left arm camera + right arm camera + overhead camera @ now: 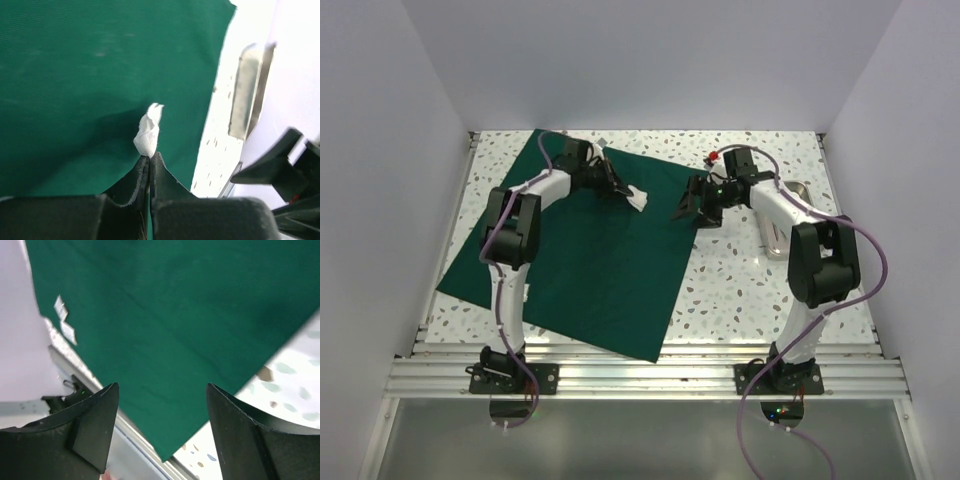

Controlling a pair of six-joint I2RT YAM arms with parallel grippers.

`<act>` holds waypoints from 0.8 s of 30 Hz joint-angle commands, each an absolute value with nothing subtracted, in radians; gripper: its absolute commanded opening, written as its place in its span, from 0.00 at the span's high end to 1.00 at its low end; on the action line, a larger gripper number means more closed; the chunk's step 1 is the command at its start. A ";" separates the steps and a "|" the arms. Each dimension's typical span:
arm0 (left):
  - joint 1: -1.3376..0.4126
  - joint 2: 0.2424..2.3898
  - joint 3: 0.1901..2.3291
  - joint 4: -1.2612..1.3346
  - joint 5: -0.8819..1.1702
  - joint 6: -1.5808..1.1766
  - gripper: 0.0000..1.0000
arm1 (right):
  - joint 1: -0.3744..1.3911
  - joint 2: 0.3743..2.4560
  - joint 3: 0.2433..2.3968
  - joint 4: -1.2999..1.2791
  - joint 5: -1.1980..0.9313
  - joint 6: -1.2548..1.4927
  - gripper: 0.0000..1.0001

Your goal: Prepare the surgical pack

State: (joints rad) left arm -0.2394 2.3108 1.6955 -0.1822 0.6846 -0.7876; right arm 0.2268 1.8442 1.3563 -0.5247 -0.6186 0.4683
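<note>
1. At centre-left of the top view, the matte dark green cloth [590,260] lies flat on the speckled table [750,290].
2. Left gripper [150,159]: jaws closed on a crumpled white gauze pad [149,131] above the cloth.
3. Right gripper [162,405]: jaws open, empty.
4. Shiny steel tray [248,92]: blurred, upper right of the left wrist view.

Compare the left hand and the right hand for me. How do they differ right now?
The left hand is shut, while the right hand stands open with a wide gap between its fingers. The left hand pinches a small white gauze pad at its fingertips; the right hand holds nothing. The left hand sits over the green cloth, the right hand near that cloth's right edge. Both are black and two-fingered.
</note>
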 commanded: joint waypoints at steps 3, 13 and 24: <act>-0.261 2.117 1.687 -0.247 0.756 -0.549 1.00 | 0.282 1.882 1.468 -0.514 -0.793 0.388 0.21; -0.325 1.778 1.401 -0.360 0.884 -0.342 1.00 | 0.304 1.838 1.465 -0.523 -0.997 0.177 0.10; -0.393 1.559 1.172 -0.339 1.009 -0.338 1.00 | 0.432 1.755 1.390 -0.529 -1.190 0.117 0.09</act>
